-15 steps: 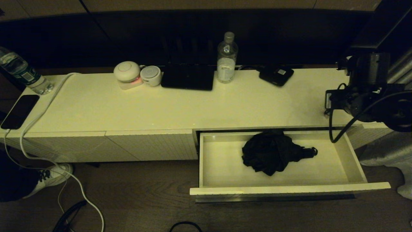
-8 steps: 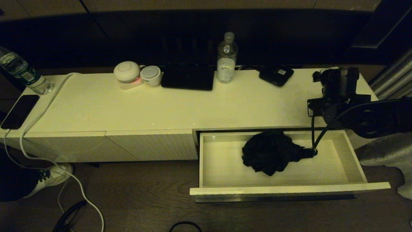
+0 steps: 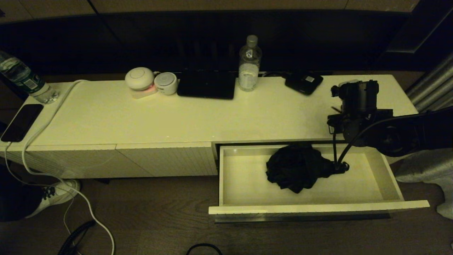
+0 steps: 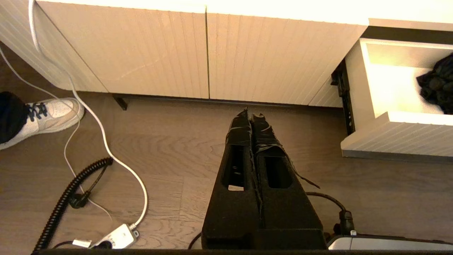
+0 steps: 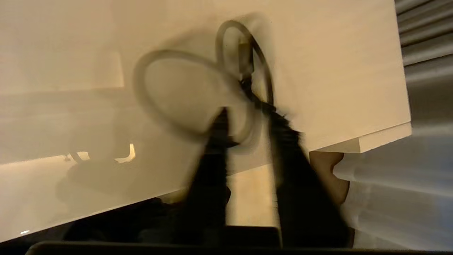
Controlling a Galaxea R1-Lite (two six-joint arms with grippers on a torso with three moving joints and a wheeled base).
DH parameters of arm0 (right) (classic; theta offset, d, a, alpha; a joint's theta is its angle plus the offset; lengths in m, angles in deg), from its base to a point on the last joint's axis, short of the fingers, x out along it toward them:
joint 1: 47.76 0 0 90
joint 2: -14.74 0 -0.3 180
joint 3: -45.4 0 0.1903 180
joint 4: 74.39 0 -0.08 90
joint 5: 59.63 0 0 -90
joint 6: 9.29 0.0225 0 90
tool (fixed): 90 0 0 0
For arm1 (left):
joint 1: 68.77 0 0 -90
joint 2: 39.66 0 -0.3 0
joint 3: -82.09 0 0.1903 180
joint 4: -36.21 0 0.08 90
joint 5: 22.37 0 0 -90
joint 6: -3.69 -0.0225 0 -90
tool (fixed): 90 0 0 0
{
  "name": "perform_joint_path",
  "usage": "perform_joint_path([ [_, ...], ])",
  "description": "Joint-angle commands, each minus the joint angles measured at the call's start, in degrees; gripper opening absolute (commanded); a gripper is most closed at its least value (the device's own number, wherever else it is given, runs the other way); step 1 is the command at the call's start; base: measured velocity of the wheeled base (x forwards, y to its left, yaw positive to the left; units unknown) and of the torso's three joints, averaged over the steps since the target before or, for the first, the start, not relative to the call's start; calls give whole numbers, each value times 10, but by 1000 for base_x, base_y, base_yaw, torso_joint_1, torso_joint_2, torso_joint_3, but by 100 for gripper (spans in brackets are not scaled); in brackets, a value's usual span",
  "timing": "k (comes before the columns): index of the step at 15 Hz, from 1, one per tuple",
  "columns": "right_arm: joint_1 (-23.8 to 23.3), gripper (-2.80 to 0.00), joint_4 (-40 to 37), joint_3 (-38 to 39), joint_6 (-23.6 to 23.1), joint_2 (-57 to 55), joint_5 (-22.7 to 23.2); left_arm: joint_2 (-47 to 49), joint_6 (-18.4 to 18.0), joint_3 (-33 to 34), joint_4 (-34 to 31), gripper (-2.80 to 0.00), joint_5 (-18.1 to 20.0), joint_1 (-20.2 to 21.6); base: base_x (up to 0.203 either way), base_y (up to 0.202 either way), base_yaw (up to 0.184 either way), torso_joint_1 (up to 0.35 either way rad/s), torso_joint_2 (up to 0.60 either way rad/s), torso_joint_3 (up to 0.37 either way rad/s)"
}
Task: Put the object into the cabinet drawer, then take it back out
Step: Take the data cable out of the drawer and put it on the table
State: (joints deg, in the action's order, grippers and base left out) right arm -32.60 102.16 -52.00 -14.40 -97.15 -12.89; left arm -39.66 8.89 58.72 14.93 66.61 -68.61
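Black bundled object (image 3: 297,171) lying mid-floor in open cabinet drawer (image 3: 311,209), below and nearer the robot than right gripper (image 5: 247,124); handle end pointing toward that arm. Right jaws spread. Left gripper (image 4: 252,115) pressed together, parked low over floor, farther off.

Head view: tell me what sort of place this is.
Probably a home or hotel room, not a lab. A long low white cabinet carries water bottles, a charging phone and small gadgets; wood flooring lies below, and the cabinet drawer holds a dark bundle.
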Motion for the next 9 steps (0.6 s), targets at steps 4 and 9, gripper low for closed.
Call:
perform_joint_path([
  [4,-2,0,22,0,-23,5,-2,-1,1,0,0,-280,0,0,0,0,0,0,0,0],
  [9,22,0,11,50,-71,112,17,-1,1,0,0,-280,0,0,0,0,0,0,0,0],
])
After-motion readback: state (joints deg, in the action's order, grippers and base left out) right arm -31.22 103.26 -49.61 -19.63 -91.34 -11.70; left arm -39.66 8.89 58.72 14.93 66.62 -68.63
